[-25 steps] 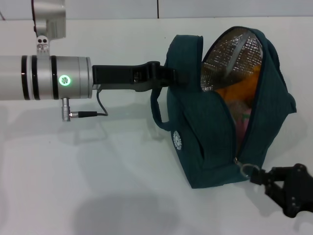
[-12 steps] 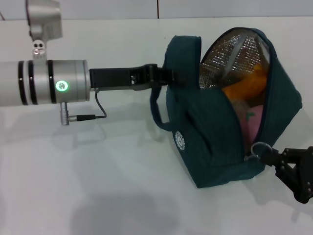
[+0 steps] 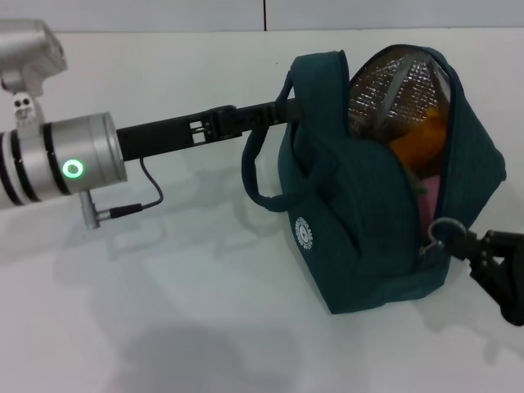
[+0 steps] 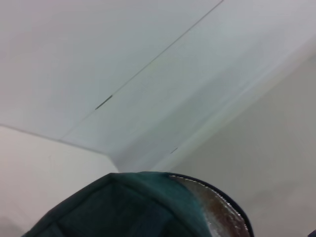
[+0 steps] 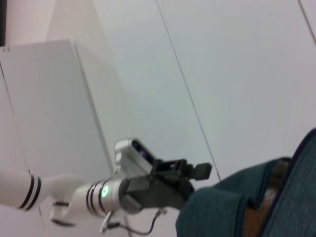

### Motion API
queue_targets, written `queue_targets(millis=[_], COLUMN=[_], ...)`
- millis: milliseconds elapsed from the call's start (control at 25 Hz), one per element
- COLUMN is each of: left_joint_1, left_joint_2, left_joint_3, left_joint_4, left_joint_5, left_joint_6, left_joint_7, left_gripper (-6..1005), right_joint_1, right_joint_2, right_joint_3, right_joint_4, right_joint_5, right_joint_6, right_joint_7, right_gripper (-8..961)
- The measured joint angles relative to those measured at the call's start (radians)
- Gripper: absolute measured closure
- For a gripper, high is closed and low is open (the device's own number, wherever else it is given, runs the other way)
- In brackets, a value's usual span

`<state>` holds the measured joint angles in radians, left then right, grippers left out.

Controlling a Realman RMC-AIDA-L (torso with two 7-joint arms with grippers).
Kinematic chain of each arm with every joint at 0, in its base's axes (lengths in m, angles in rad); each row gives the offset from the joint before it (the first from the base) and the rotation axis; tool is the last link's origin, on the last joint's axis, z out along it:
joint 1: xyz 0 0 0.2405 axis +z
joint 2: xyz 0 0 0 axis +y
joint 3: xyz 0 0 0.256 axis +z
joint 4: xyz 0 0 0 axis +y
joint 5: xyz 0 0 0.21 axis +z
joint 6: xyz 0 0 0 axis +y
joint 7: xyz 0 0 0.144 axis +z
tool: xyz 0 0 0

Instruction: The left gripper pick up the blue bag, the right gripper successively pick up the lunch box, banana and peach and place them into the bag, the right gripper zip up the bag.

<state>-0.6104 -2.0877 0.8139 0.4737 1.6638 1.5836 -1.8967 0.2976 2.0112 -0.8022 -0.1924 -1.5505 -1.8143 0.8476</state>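
Observation:
The blue bag [image 3: 352,221] stands on the white table, its opening showing silver lining [image 3: 393,86]. Inside I see an orange thing [image 3: 422,139] and a pink thing [image 3: 431,201]; I cannot tell which item each is. My left gripper [image 3: 285,110] is partly open at the bag's upper edge by the handle loop. My right gripper [image 3: 468,246] is at the bag's lower right, shut on the zipper pull ring [image 3: 440,230], partway up the zipper. The left wrist view shows the bag's top [image 4: 143,205]. The right wrist view shows the bag [image 5: 247,207] and the left gripper [image 5: 197,173].
The white table [image 3: 164,311] spreads to the left and front of the bag. A cable [image 3: 135,201] hangs under the left wrist. A white wall stands behind the table.
My right gripper has moved up and right with the zipper pull, narrowing the opening. The left arm has swung so it points upward to the bag, which still stands upright.

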Motion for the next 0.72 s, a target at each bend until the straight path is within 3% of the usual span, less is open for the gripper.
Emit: queue_targets(millis=[440,720], left_joint_1=[0.113,0.153], left_joint_2=[-0.002,-0.001], left_joint_3=[0.000,0.002], left_joint_4=[-0.054,-0.131], left_joint_5=[-0.068,-0.058], left_joint_6=[0.154,0.184], left_joint_7=[0.294,0.548], left_gripper=[255,256], right_joint_1=[0.049,0.149], right_joint_2=[0.006,0.011], right_joint_3=[0.001,0.000], right_joint_4=[0.045,0.106], right_joint_5=[0.153,0.242], right_joint_6=[-0.063,-0.074], right_joint_7=[0.009,0.023], right_gripper=[938,938])
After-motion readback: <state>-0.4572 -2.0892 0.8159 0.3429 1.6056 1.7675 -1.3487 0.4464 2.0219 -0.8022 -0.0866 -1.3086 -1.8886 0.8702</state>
